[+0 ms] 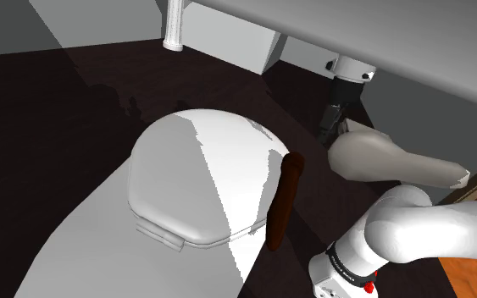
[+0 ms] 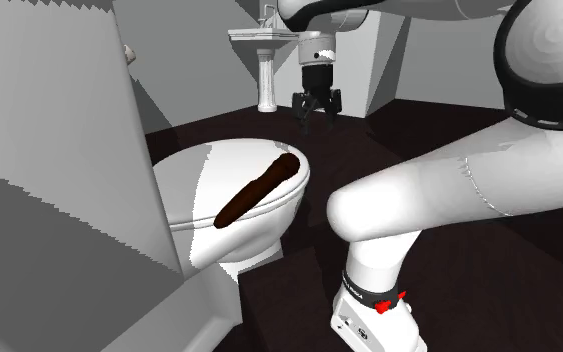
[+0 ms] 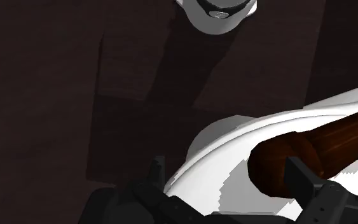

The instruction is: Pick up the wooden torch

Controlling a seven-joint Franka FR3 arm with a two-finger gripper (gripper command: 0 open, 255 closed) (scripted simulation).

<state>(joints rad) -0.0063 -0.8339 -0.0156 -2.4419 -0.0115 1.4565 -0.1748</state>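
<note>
torch: dark wooden torch (image 1: 285, 199) lying along toilet lid (image 1: 185, 169) edge, centre-right of shoulder frame | gripper (image 2: 316, 112): fingers spread, empty, hovering apparently just past torch's tip | progress: nothing grasped; aligning, closing, lifting remain

A white toilet (image 2: 261, 236) stands on the dark floor (image 2: 449, 130) with its lid (image 2: 219, 165) shut. A dark brown wooden torch (image 2: 259, 188) lies flat on the lid (along one edge, close to the rim).
</note>
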